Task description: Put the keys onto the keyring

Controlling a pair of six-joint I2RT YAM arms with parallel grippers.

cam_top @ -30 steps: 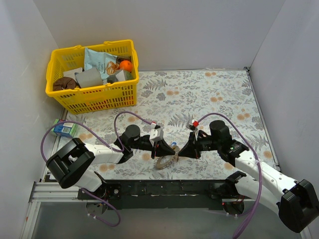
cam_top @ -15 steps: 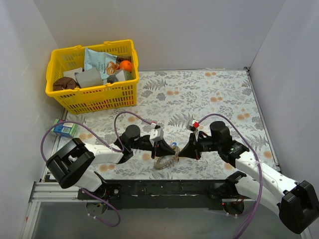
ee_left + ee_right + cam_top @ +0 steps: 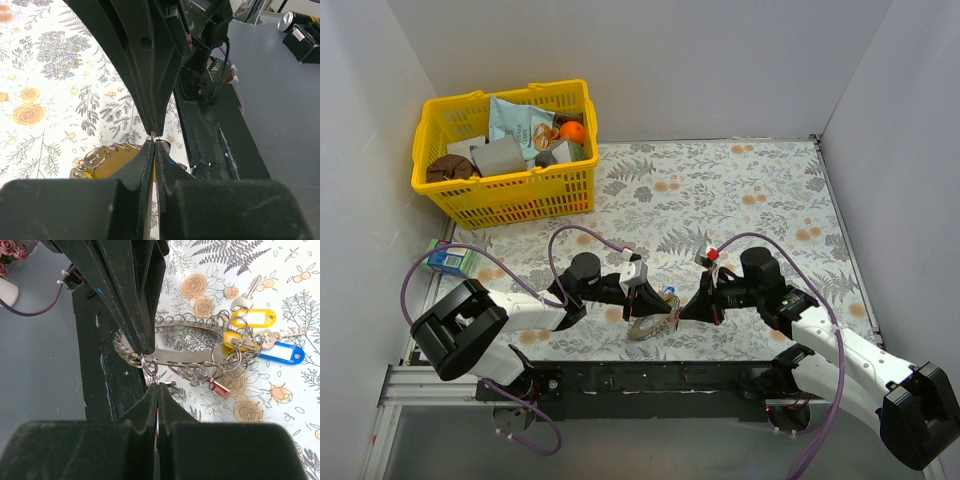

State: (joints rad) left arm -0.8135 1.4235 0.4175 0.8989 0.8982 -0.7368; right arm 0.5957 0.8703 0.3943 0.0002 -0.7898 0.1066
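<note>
The keyring (image 3: pixel 655 325) is held above the flowered cloth near the front edge, between my two grippers. In the right wrist view it is a silver band (image 3: pixel 185 352) fringed with small rings, carrying silver keys with yellow, blue and red tags (image 3: pixel 217 388). My left gripper (image 3: pixel 642 303) is shut on the keyring's near rim (image 3: pixel 107 160); its fingers (image 3: pixel 135 315) show pinching it. My right gripper (image 3: pixel 695 308) is shut, tip against a small ring at that rim (image 3: pixel 158 386). A thin red sliver shows between its pads; what it holds is hidden.
A yellow basket (image 3: pixel 505 188) of mixed items stands at the back left. A small blue box (image 3: pixel 445 260) lies at the left edge. The black base rail (image 3: pixel 650 375) runs just below the keyring. White walls close in on three sides.
My right gripper has moved slightly down and toward the keyring. The left gripper and the keyring have barely moved.
</note>
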